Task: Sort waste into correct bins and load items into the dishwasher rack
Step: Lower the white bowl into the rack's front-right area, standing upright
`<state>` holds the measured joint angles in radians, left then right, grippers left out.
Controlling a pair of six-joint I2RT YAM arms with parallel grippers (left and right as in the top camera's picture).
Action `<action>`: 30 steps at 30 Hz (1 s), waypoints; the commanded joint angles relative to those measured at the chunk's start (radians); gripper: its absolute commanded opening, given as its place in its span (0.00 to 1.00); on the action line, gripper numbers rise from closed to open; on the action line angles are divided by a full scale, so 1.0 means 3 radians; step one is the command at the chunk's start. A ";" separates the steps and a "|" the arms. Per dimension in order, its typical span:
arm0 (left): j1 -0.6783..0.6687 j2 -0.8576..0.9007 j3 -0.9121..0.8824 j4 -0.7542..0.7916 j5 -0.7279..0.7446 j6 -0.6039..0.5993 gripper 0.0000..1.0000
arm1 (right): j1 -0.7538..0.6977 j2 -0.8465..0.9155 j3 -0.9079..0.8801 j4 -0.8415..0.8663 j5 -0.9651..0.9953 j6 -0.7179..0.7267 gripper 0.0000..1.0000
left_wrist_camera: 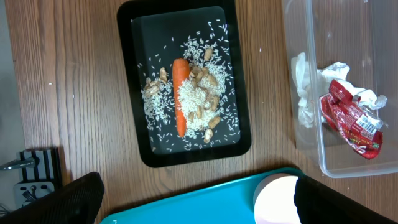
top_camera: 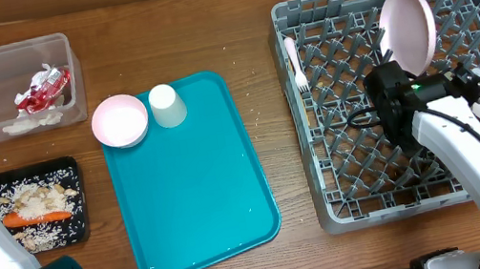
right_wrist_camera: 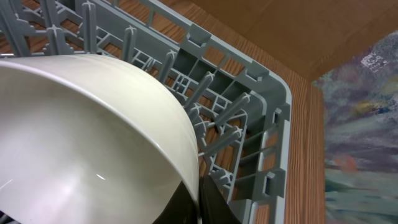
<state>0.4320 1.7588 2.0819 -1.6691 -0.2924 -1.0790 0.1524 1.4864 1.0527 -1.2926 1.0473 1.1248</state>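
My right gripper (top_camera: 399, 59) is shut on the rim of a white bowl, and the pale pink plate (top_camera: 408, 26) stands on edge among the pegs of the grey-blue rack (top_camera: 361, 164). Up close, its fingertips (right_wrist_camera: 208, 202) pinch the white bowl. A cream fork (top_camera: 294, 63) lies in the rack's left part. My left gripper (left_wrist_camera: 202, 208) hangs open, high over the table's left side. The black tray (left_wrist_camera: 143, 50) holds the carrot (left_wrist_camera: 180, 96) and rice (left_wrist_camera: 199, 93). Napkins (left_wrist_camera: 305, 90) and the red wrapper (left_wrist_camera: 351, 118) lie in the clear tub (left_wrist_camera: 311, 25).
The teal tray (top_camera: 196, 190) lies mid-table, with a pink bowl (top_camera: 119, 121) and an upturned white cup (top_camera: 167, 105) at its far left corner. A few rice grains are scattered on the wood beside it.
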 commanded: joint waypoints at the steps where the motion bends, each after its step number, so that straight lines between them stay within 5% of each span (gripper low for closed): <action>1: -0.0031 0.0027 -0.0013 -0.0005 -0.0071 -0.0070 1.00 | 0.0018 -0.0010 -0.0013 -0.0132 0.0088 0.0008 0.04; 14: -0.0033 0.0027 -0.0013 -0.0005 -0.0072 -0.0071 1.00 | 0.0013 -0.0011 -0.0015 -0.0985 0.0220 0.0818 0.04; 20: -0.0036 0.0027 -0.0013 -0.0005 -0.0072 -0.0070 1.00 | 0.0018 -0.0011 -0.0085 -0.0977 0.0125 0.0815 0.04; 30: -0.0039 0.0027 -0.0013 -0.0005 -0.0072 -0.0071 1.00 | -0.0008 -0.0010 -0.0177 -0.0752 0.0965 0.0900 0.04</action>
<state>0.4316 1.7588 2.0819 -1.6691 -0.2928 -1.0790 0.1520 1.4868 1.0042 -1.5433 1.2076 1.3643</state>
